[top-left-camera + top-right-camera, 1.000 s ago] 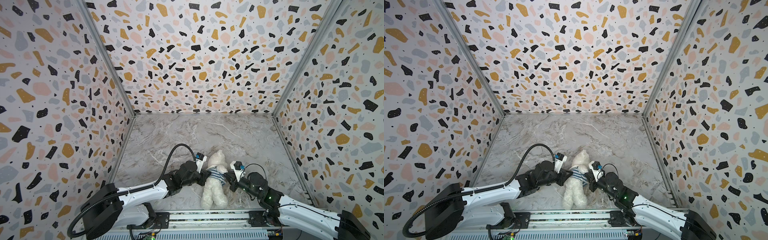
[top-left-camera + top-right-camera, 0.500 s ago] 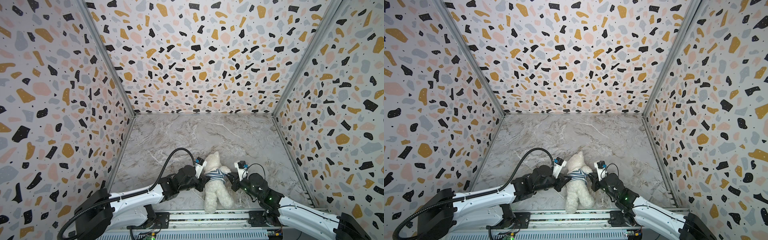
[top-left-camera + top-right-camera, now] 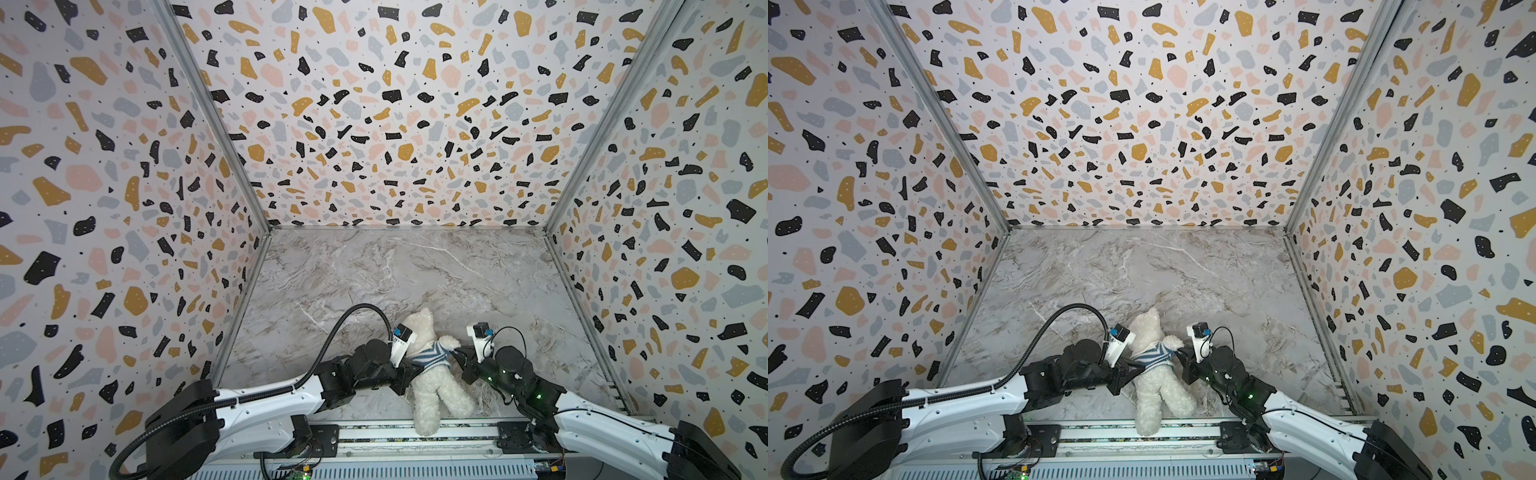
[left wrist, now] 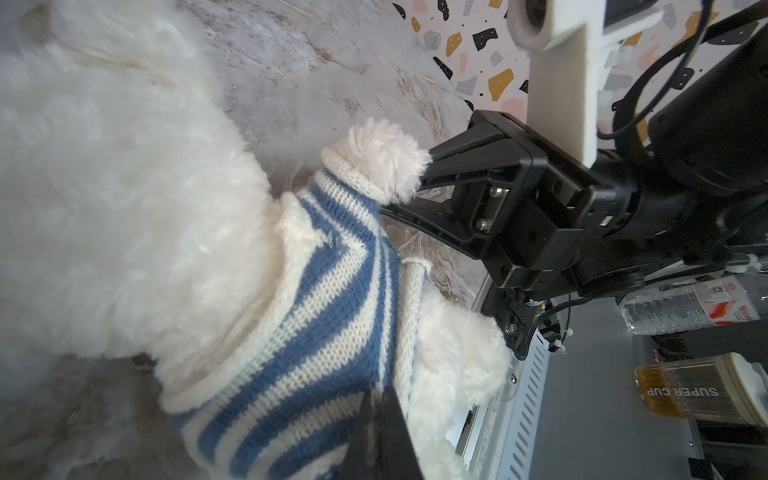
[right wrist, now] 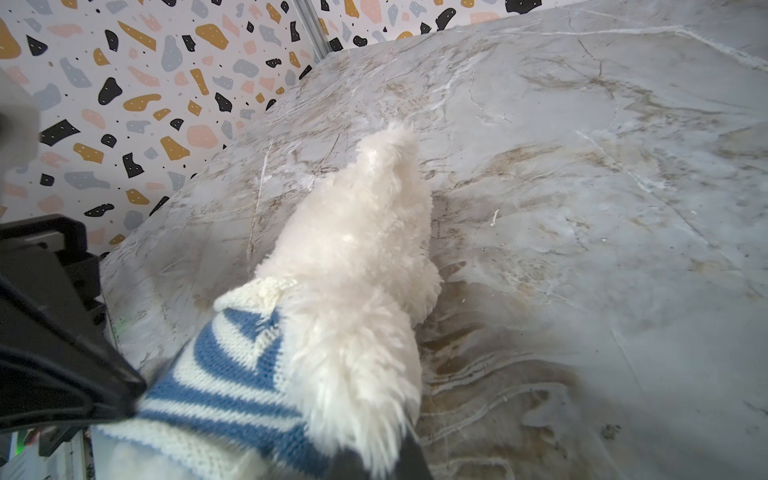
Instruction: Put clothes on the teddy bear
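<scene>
Pinching the striped sweater [image 3: 430,358] at one flank, my left pincer [image 4: 382,436] is pressed together on knit; my right pincer's fingers stand apart around the paw and sleeve end. The teddy bear [image 3: 432,384] lies at the table's [image 3: 374,282] near edge, light, floppy plush, so I'd grip cloth, not fur.

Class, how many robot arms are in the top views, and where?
2. The left arm reaches to the bear from the near left, the right arm from the near right. None seems hidden.
</scene>
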Controlling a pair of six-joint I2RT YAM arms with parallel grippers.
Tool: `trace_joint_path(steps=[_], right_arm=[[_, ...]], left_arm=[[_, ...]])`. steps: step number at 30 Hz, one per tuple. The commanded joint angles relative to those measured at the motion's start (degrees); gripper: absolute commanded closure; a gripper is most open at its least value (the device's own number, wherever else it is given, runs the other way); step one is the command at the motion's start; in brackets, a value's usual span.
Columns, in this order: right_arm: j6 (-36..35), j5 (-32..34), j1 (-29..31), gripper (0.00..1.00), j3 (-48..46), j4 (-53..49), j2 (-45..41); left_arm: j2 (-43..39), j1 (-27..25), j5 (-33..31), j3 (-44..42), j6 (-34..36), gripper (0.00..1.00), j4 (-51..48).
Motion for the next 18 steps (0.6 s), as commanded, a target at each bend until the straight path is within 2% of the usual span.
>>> trace_joint_path(steps=[1,3,7,11,18], right_arm=[[-1.04,4.80,-1.12,1.00,0.85,-1.19,-1.01],[-1.42,4.79,-1.19,1.00,0.79,-2.01,-1.96],[-2.05,5.15,-1.18,1.00,0.25,-2.41,-3.18],[-2.17,5.04,-1.26,1.00,0.24,-1.90,-2.59],[-2.36,4.50,-1.23,1.00,0.73,-0.88,-1.17]], left_arm=[[-1.90,-0.71,-2.46,-0.50,1.28,0.80,-3.51],[-4.99,-0.70,-5.58,-0.60,2.21,0.67,-6.48],[-10.57,-0.71,-11.74,-2.34,2.70,0.56,-9.33],[-9.56,-0.69,-11.63,-2.56,3.48,0.54,-5.55],[-0.90,-0.62,-9.10,1.03,7.02,0.53,-2.83]])
